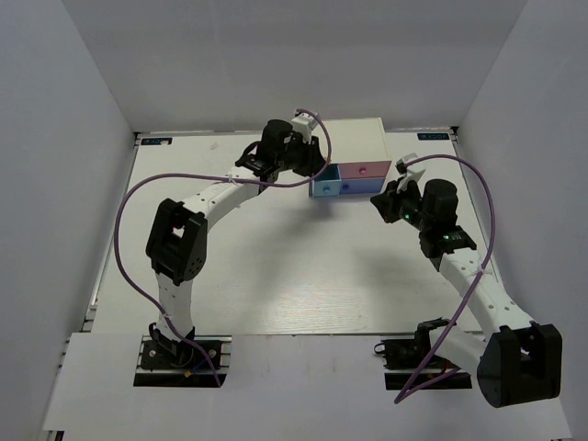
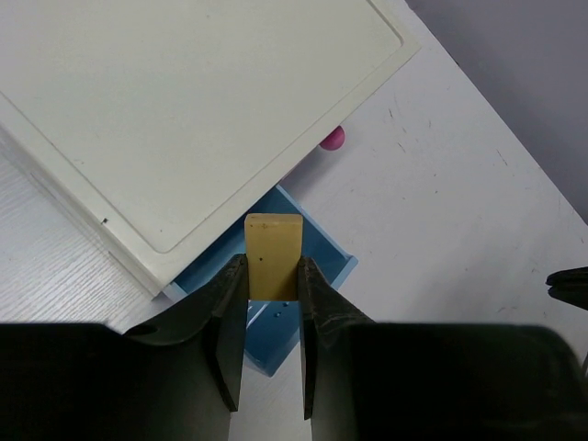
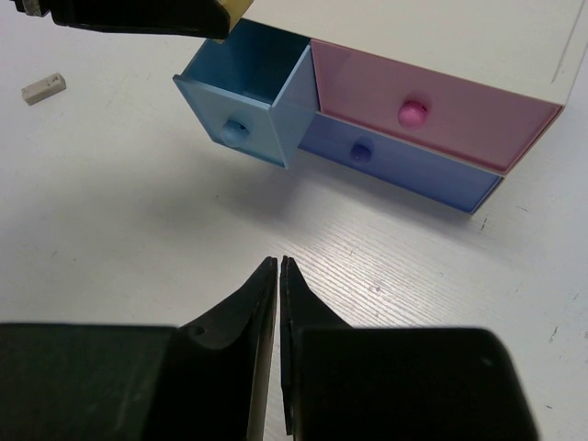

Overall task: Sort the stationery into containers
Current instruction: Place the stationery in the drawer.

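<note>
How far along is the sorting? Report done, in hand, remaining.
Done: the small blue drawer is pulled open. In hand: the left gripper holds the tan block above that drawer. To do: drop it in; a pale block lies on the table; the pink drawer and wide drawer are closed. The right gripper is shut, empty. No markers in view.

A white table (image 1: 303, 276) with a faint wood grain fills the floor of a plain enclosure. A pale grey back wall (image 1: 294, 55) rises at its far edge, a left wall (image 1: 55, 184) and a right wall (image 1: 542, 138) along its sides. The light is soft and even, and shadows on the tabletop are faint.
</note>
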Tool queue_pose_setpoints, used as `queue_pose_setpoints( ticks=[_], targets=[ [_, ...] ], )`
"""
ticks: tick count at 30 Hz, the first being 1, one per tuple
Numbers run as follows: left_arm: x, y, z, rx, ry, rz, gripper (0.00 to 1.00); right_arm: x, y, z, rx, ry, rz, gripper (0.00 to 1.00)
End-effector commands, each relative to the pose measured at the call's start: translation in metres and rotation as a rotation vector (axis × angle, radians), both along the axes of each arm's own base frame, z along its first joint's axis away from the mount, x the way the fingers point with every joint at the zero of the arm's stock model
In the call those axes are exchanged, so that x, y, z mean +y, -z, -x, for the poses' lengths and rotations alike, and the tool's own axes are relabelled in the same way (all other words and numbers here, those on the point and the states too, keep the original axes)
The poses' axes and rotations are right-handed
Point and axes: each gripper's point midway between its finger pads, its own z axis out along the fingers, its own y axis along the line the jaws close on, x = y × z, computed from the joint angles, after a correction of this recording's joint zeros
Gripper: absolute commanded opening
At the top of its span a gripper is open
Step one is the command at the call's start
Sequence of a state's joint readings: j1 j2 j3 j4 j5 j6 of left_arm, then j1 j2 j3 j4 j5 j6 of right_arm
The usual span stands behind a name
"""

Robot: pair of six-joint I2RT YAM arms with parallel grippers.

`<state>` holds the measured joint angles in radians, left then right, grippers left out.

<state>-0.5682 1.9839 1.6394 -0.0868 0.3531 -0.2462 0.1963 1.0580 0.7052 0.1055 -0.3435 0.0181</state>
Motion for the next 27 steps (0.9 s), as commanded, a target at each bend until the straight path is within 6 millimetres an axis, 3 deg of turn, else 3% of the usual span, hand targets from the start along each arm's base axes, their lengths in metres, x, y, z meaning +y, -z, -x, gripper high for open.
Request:
queue_pose_setpoints(
  ticks=[1, 8, 14, 16, 17, 18, 20, 21, 22, 24, 25, 26, 27],
  targets=[
    [-0.001, -0.015, 0.003, -0.03, 0.015, 0.0, 0.23, 0.001, -0.014, -0.005, -0.059, -0.012, -0.006, 0.11],
    [-0.003, -0.022, 0.005, -0.04, 0.007, -0.001, 0.51, 0.0, -0.01, -0.004, -0.048, -0.014, -0.003, 0.17],
    [-0.003, -0.031, 0.005, -0.055, 0.007, 0.009, 0.55, -0.001, -0.008, -0.004, -0.042, -0.011, -0.001, 0.2],
    [-0.004, -0.039, 0.005, -0.06, 0.002, 0.027, 0.55, -0.001, -0.009, -0.004, -0.045, -0.009, -0.002, 0.2],
    [-0.004, -0.053, 0.005, -0.087, -0.001, 0.054, 0.55, 0.0, -0.006, -0.003, -0.039, -0.014, 0.001, 0.2],
    [-0.001, -0.066, 0.008, -0.099, -0.015, 0.079, 0.45, 0.0, -0.007, -0.003, -0.041, -0.015, -0.002, 0.2],
    [0.005, -0.073, 0.01, -0.097, -0.06, 0.108, 0.19, -0.002, -0.005, -0.004, -0.051, -0.019, 0.023, 0.21],
    [0.017, -0.076, 0.006, -0.058, -0.113, 0.149, 0.02, -0.003, -0.006, -0.004, -0.058, -0.016, 0.024, 0.21],
    [0.024, -0.078, 0.016, -0.031, -0.137, 0.172, 0.0, -0.003, -0.006, -0.004, -0.056, -0.016, 0.023, 0.21],
    [0.049, -0.082, 0.013, -0.009, -0.271, 0.21, 0.0, -0.004, -0.005, -0.005, -0.059, -0.013, 0.029, 0.21],
    [0.071, -0.064, 0.01, 0.014, -0.353, 0.191, 0.0, -0.004, -0.004, -0.004, -0.057, -0.015, 0.03, 0.21],
    [0.084, -0.077, 0.016, 0.004, -0.388, 0.216, 0.0, -0.004, -0.004, -0.005, -0.06, -0.014, 0.031, 0.21],
    [0.096, -0.06, 0.02, 0.056, -0.44, 0.215, 0.0, -0.003, -0.002, -0.004, -0.058, -0.019, 0.033, 0.21]
  ],
)
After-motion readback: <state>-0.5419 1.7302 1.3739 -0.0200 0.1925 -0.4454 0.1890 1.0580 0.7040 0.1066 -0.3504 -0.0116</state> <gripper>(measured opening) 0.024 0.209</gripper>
